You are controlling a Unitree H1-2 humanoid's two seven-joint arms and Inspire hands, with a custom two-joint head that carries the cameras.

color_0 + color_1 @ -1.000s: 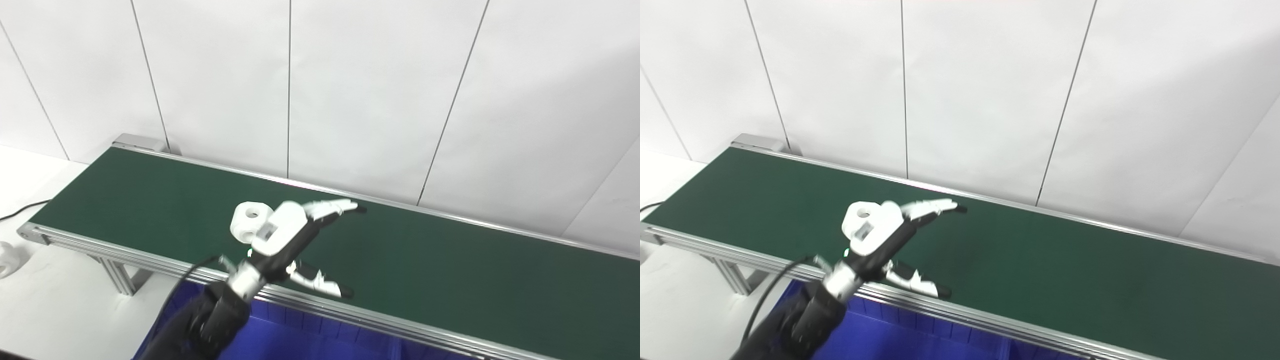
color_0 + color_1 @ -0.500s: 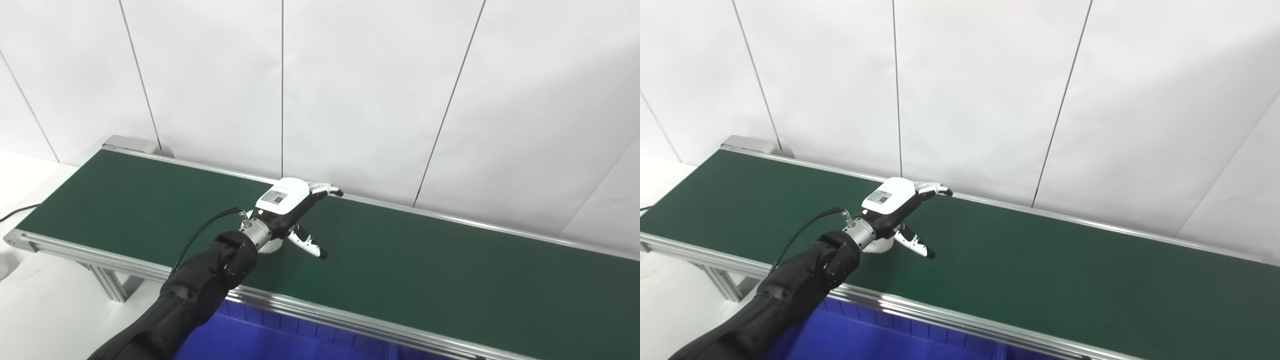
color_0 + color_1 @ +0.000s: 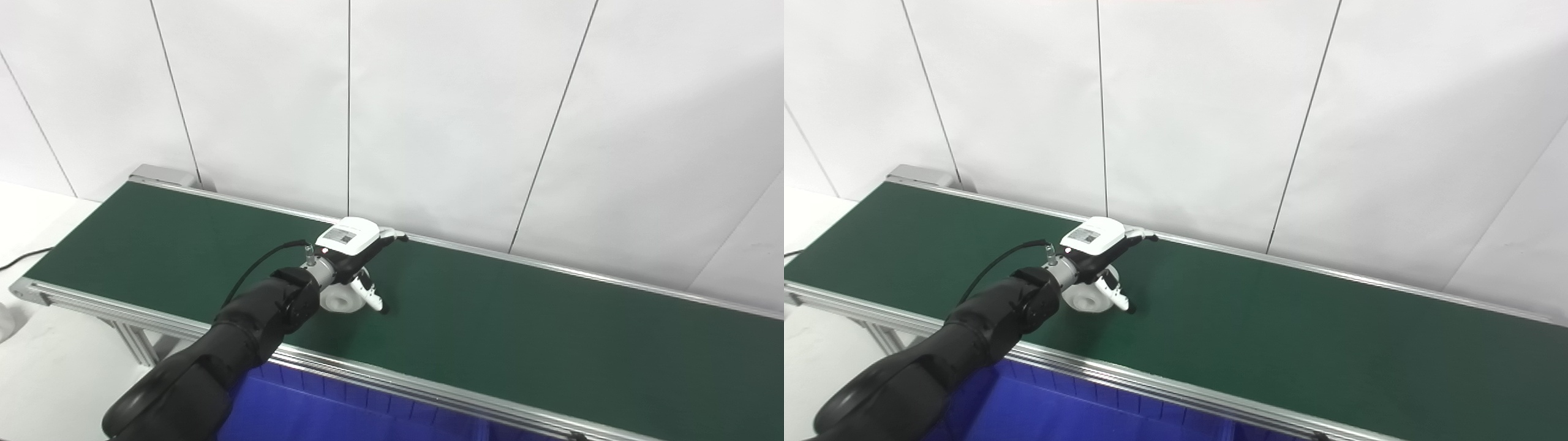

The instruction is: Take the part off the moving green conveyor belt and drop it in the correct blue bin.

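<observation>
Where the black-sleeved left arm reaches in from the lower left, the left hand (image 3: 352, 254) sits palm-down over the green conveyor belt (image 3: 520, 331), its fingers (image 3: 1138, 235) stretched toward the far rail and its thumb (image 3: 369, 297) angled down beside the white part (image 3: 339, 299). The part (a rounded white piece with a hole in its side) lies on the belt directly under the palm; the thumb touches or nearly touches it, but the hand is spread, not clamped, and whether the fingers reach it cannot be told. Both eye views catch a black cable (image 3: 24, 259) on the white table (image 3: 37, 361), and the left one a bit of another white object (image 3: 5, 321) at the left edge. Below the near rail the blue bin (image 3: 1078, 416) shows ribbed walls in both views; only a strip of it is visible, with nothing seen inside. The right hand is out of sight.
</observation>
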